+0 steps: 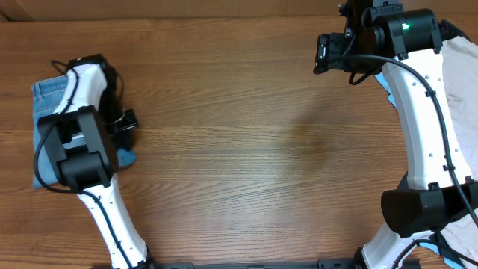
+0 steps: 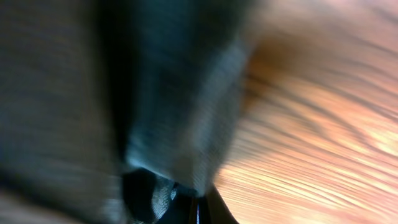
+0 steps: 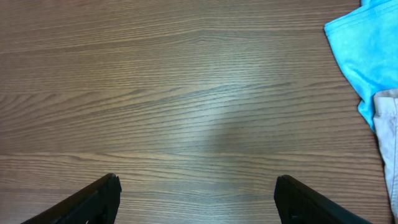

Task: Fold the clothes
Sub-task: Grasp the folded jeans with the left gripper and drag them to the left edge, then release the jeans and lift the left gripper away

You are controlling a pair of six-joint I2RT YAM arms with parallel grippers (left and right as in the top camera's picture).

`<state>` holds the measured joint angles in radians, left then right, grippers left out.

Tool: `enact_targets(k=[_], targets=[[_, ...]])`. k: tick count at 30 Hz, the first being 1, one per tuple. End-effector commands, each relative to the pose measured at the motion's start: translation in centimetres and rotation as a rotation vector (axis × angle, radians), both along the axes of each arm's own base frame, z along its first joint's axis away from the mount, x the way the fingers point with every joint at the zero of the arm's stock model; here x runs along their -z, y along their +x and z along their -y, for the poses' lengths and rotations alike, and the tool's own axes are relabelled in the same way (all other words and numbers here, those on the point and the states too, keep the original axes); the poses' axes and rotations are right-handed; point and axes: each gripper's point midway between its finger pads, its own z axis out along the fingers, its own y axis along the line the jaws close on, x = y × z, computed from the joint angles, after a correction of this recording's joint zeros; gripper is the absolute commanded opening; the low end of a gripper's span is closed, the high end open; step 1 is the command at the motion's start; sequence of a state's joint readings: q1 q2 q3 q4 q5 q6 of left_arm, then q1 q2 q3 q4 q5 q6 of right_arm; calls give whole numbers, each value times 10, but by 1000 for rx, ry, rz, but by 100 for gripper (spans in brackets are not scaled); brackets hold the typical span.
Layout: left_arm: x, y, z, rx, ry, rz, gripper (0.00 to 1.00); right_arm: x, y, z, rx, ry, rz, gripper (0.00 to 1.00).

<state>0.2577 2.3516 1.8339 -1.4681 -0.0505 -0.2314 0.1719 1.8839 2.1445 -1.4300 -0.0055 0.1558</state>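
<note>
A: Jeans (image 1: 46, 97) lie folded beneath the left gripper (image 1: 125, 127), long axis running near-to-far, mostly hidden under the arm.
B: Its jaws? Shut. The right gripper (image 3: 198, 186) hangs spread wide above the table (image 3: 186, 93), well apart from them.

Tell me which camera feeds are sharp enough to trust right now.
Left wrist: heavily smeared, dark fabric filling much of the lens, unusable. Right wrist: sharp wood grain, soft pale glare on the table, open right gripper clear. Overhead: sharp, even light, jeans partly hidden under the left arm.
</note>
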Motion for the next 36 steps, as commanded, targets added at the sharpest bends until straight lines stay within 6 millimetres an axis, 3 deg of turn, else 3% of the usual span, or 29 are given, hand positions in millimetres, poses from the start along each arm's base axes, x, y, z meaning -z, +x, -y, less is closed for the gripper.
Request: enact_targets(k=[1, 6, 12, 17, 23, 25, 28, 33, 36], targets=[[-17, -13, -52, -69, 171, 0, 4, -8, 0, 4, 10, -7, 24, 83], [-30, -5, -73, -124, 195, 83, 4, -8, 1, 4, 10, -6, 29, 83], [-47, 19, -51, -68, 119, 208, 5, -8, 1, 4, 10, -6, 28, 83], [-79, 38, -23, 30, 131, 313, 4, -8, 1, 4, 10, -7, 28, 83], [-142, 58, 38, 226, 137, 512, 8, -10, 5, 3, 11, -3, 45, 89], [-162, 64, 62, 294, 135, 588, 19, -11, 7, 3, 11, -1, 54, 97], [-184, 76, 96, 401, 128, 698, 100, -14, 13, 2, 9, 3, 80, 100], [-195, 96, 133, 487, 105, 805, 100, -26, 26, -16, -141, 34, 165, 100], [-201, 93, 150, 552, 25, 819, 100, -29, 32, -16, -154, 22, 194, 100]])
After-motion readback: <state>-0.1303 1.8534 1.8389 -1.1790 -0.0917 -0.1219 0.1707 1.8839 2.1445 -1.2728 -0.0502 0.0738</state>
